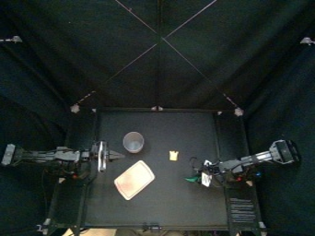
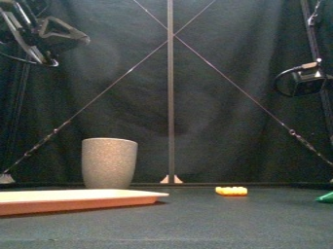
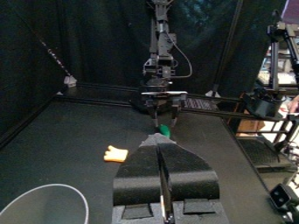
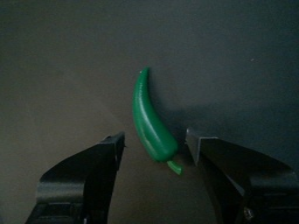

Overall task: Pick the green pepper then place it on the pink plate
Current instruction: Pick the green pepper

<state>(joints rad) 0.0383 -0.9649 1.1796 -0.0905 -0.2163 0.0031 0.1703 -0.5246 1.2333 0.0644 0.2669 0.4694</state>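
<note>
- Right wrist view: the green pepper [image 4: 152, 122] lay flat on the black table [image 4: 70, 52], with its thin tip pointing away from the wrist. Its thick stem end sat between the jaws of the right gripper [image 4: 153, 150]. The jaws stood apart, one on each side and close in, with a sliver of table showing on either flank. They gripped nothing yet. Straddling the pepper across its width looked chosen so that closing would pinch the fattest part.
- Top view: the right arm [image 1: 259, 159] came in from 3 o'clock and stretched low toward the table's middle. Its gripper was at about 4 o'clock from the centre, over the pepper.
- The pink plate [image 1: 134, 179] lay at about 8 o'clock, turned askew and well apart from the pepper. A grey cup [image 1: 132, 141] stood at 11 o'clock, and a small yellow toy [image 1: 175, 155] lay just off centre toward 1 o'clock.
- The left arm [image 1: 55, 157] rested at 9 o'clock, its left gripper [image 1: 101, 152] beside the cup. A carry to the plate would probably cross the middle, in front of the yellow toy.
- Front view: the plate lay flat at the picture's 7 o'clock, with the cup upright behind it. The pepper showed only as a green tip on the table at 4 o'clock. Both arms hung high, clear of the plate.
- Left wrist view: the left gripper's jaws lay pressed together with nothing between them, aimed across the table. At 12 o'clock beyond them the right arm bent steeply down over the pepper.
</note>
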